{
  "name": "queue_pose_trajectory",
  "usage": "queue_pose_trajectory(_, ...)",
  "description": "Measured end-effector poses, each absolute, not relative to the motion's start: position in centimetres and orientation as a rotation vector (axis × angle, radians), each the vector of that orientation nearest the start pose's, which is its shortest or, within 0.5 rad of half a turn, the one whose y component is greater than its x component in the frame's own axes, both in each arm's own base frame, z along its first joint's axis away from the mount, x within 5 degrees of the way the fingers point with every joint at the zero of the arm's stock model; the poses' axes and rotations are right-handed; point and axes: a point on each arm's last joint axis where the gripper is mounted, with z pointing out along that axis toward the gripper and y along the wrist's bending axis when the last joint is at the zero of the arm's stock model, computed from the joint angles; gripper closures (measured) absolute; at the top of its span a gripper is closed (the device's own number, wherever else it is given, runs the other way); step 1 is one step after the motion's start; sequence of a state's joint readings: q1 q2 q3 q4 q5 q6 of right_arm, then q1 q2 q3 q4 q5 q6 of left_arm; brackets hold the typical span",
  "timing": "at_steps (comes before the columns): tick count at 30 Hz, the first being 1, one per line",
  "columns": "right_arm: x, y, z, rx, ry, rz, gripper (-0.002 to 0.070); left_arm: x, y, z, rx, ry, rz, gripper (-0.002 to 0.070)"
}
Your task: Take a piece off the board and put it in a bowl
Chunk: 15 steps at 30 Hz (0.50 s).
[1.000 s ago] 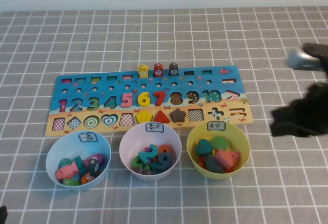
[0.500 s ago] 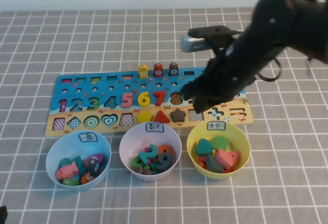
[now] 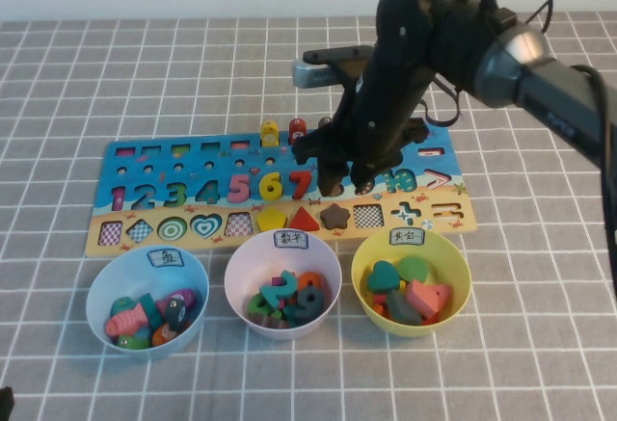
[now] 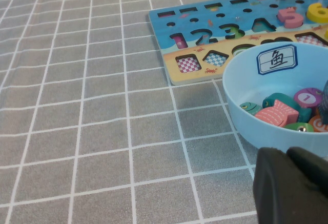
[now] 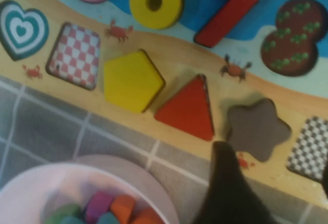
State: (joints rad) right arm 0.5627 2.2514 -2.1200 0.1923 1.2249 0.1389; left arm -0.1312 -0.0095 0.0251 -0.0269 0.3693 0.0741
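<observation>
Grey cloth with a white grid (image 3: 87,65) covers the table. On it lies the long rectangular wooden puzzle board (image 3: 174,156), blue above and tan below — coloured numbers 1 to 10 run along the blue band, with a pink ">" at its right end; plus and equals cut-outs sit at the right of the tan band.

The black right arm (image 3: 424,45) reaches over the board's middle. The right gripper (image 3: 348,188) hangs above the brown 8 and the 9, fingers spread apart, nothing between them. In the right wrist view one dark fingertip (image 5: 225,183) sits just beside the small flat dark-brown wooden star (image 5: 259,127), which lies in its slot on the tan band, next to the red triangle (image 5: 188,108) and the yellow pentagon (image 5: 132,80).

Three bowls stand in a row before the board: light blue bowl (image 3: 101,291) with a label reading "鱼", holding fish pieces; pale pink bowl (image 3: 241,267) of number pieces, label reading "数字"; round yellow plastic bowl (image 3: 458,281) of shape pieces, label unreadable.

The left gripper (image 4: 292,185) shows only as a dark mass beside the blue bowl — cannot tell how its fingers stand.
</observation>
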Motion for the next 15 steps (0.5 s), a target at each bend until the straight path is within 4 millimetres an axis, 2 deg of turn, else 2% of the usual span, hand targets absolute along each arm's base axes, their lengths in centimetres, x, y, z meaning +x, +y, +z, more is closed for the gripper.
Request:
queue_pose_trajectory(2,40.5,27.7,23.9,-0.540,2.848,0.415,0.0310,5.2,-0.8,17.2,0.175,1.861,-0.066,0.0675)
queue_pose_trajectory(5,40.6,28.0,23.3,-0.499,2.870,0.403,0.0286,5.2,-0.8,17.2,0.175,1.861,-0.066,0.0675)
queue_pose_trajectory(15,40.8,28.1,22.5,-0.318,2.912,0.343,0.0278,5.2,-0.8,17.2,0.175,1.861,-0.066,0.0675)
